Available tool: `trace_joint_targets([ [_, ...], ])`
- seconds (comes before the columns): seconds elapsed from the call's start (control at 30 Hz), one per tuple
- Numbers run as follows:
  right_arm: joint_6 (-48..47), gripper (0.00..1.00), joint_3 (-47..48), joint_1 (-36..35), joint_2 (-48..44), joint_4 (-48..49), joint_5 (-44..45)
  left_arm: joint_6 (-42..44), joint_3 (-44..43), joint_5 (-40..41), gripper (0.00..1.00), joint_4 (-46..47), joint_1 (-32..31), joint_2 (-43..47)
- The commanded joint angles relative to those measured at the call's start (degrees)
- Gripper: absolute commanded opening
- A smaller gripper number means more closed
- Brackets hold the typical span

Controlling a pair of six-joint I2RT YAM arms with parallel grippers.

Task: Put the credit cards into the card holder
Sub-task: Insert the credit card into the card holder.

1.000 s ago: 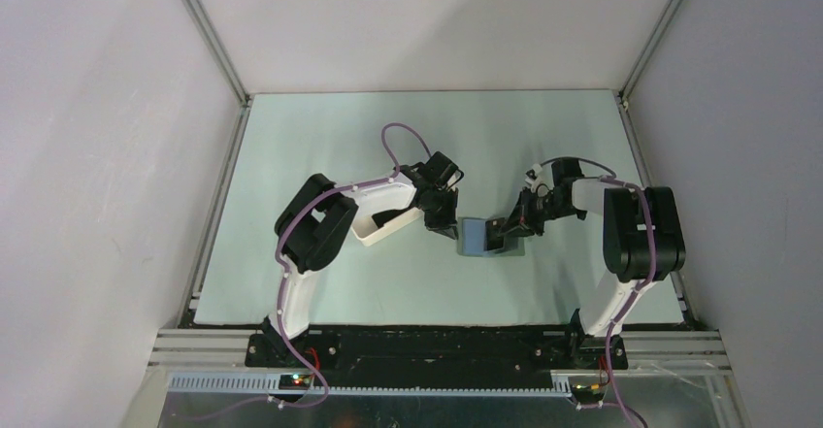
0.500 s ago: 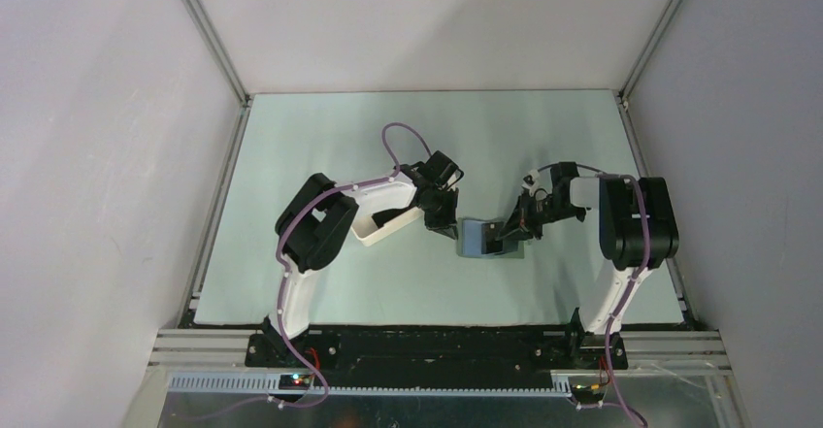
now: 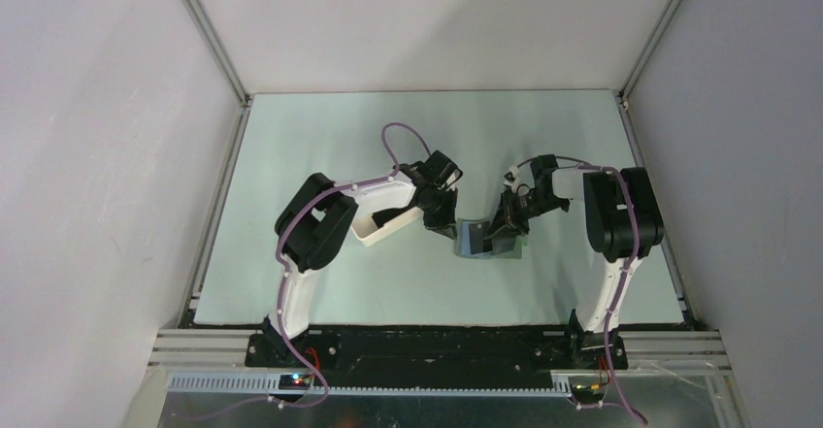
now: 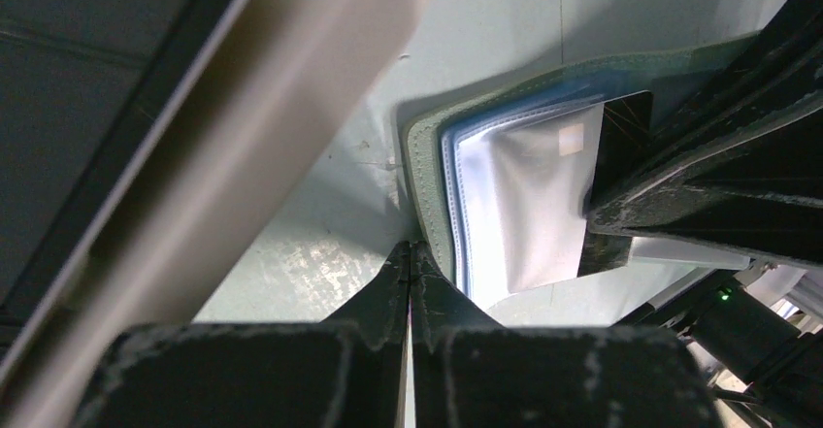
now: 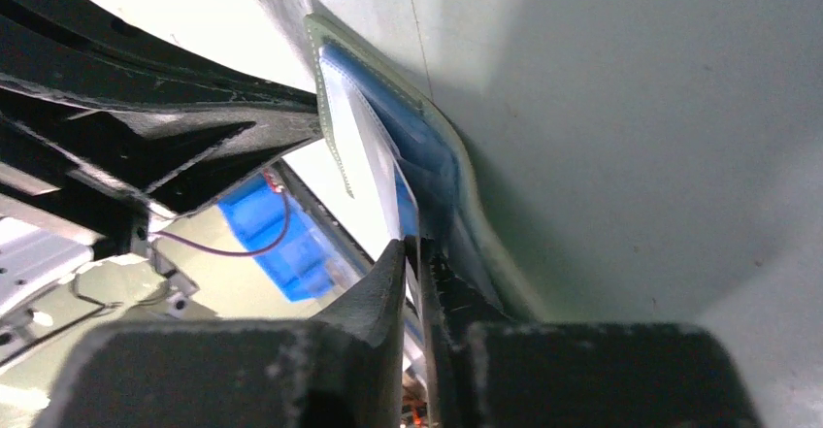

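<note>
Mid-tabletop lies one open card holder. At its edge the left gripper is closed; the right gripper pinches one card.

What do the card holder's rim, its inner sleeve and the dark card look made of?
On the card holder, the rim looks like matte grey-green felt or faux leather, with a stitched line along the edge. The inner sleeve looks like thin clear plastic film: it is wrinkled and throws glare. The credit card is probably stiff dark plastic with a slight sheen, but it is mostly hidden.
</note>
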State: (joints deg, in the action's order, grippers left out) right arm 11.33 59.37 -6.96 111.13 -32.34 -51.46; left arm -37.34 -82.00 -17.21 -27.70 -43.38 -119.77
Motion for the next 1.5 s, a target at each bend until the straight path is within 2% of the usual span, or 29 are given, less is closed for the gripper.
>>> trace_joint_targets([
  [0.0,0.12,0.17,2.08,-3.24,0.60,-0.85,2.89,2.76,0.75,4.13,0.01,-3.93,-0.02,-3.23],
  [0.2,1.86,0.33,4.13,-5.56,0.24,-2.89,5.70,2.73,0.74,4.04,0.00,-4.01,-0.01,-3.13],
  [0.3,2.40,0.44,4.17,-5.51,-1.12,-4.83,9.26,2.62,0.81,4.03,0.00,-4.01,0.00,-2.91],
  [0.43,3.33,0.56,4.13,-6.35,-2.88,-4.23,9.53,2.54,0.68,4.01,0.00,-4.02,-0.02,-2.56],
  [0.77,3.49,0.72,6.67,-10.33,-3.49,-5.12,11.51,2.20,1.24,2.55,0.01,-4.02,0.14,-0.39],
  [0.83,2.77,0.80,6.74,-10.28,-4.86,-6.53,13.05,2.14,1.72,2.48,0.02,-3.94,0.41,0.92],
  [0.87,2.57,0.90,6.72,-10.27,-5.31,-7.50,14.24,2.00,2.03,2.52,0.03,-3.96,0.64,2.08],
  [0.93,1.89,0.98,6.68,-10.17,-6.34,-9.15,16.45,1.81,2.44,2.63,0.06,-3.96,1.13,3.82],
  [1.1,0.98,0.99,6.59,-10.22,-8.16,-11.28,21.04,0.71,2.74,0.50,0.15,-2.93,1.42,7.93],
  [1.23,0.92,0.92,6.59,-9.60,-8.50,-11.90,21.57,-1.18,3.92,-1.94,0.23,-0.27,1.53,10.32],
  [1.37,0.80,0.88,6.55,-8.95,-10.31,-12.13,21.41,-4.32,6.33,-5.70,0.33,6.31,1.61,12.28],
  [1.47,0.65,0.87,6.55,-8.24,-11.75,-11.84,19.36,-7.92,9.18,-8.83,0.35,11.73,1.51,13.00],
])
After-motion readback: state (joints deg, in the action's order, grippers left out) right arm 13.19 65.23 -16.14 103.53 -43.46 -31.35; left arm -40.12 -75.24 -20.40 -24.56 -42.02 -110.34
